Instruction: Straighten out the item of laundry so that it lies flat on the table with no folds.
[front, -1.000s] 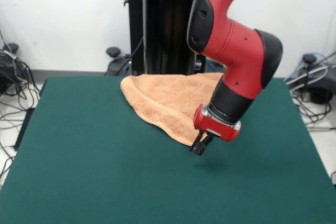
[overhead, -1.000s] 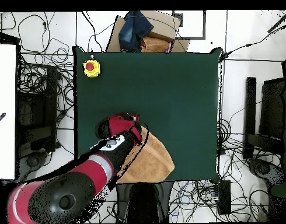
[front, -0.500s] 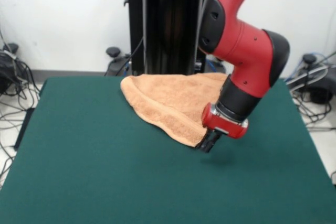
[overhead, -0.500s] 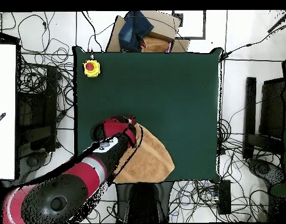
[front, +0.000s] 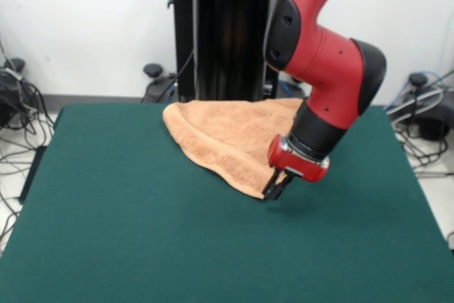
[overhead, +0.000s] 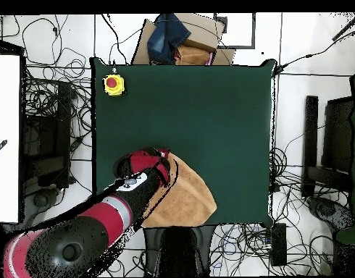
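- The towel [front: 228, 135] lies bunched and folded in the upper middle of the front view, on the table [front: 128, 232], tapering to a point toward centre frame.
- The gripper [front: 274, 188] sits at that pointed tip, its dark fingers low against the cloth edge; they are closed, but whether they are pinching the towel cannot be told.
- In the overhead view the towel [overhead: 184, 199] is at the lower middle of the table [overhead: 209, 116], beside the arm.
- A yellow box with a red button [overhead: 113, 84] sits in the table's upper left corner.
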You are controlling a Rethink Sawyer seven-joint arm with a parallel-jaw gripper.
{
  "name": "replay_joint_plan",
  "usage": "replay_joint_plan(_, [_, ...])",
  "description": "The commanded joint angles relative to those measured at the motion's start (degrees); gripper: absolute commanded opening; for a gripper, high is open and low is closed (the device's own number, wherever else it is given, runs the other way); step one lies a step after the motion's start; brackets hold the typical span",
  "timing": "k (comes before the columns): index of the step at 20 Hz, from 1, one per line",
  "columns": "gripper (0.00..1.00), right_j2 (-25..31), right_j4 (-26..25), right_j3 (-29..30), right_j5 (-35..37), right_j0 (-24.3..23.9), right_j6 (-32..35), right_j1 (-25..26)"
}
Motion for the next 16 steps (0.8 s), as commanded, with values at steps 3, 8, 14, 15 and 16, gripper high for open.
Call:
replay_joint_plan(3, [0.00, 5.5, 0.7, 3.1, 1.4, 0.0, 10.7, 2.4])
replay_joint_plan(8, [1.00, 4.6, 1.1, 2.7, 1.1, 0.6, 10.9, 2.9])
replay_joint_plan(14, [1.00, 4.1, 1.9, 2.8, 1.3, 1.2, 11.5, 3.3])
replay_joint_plan(15, [1.00, 4.0, 2.0, 2.6, 1.4, 1.1, 11.5, 3.4])
replay_joint_plan(16, [1.00, 3.7, 2.3, 2.5, 1.6, 1.4, 11.7, 3.6])
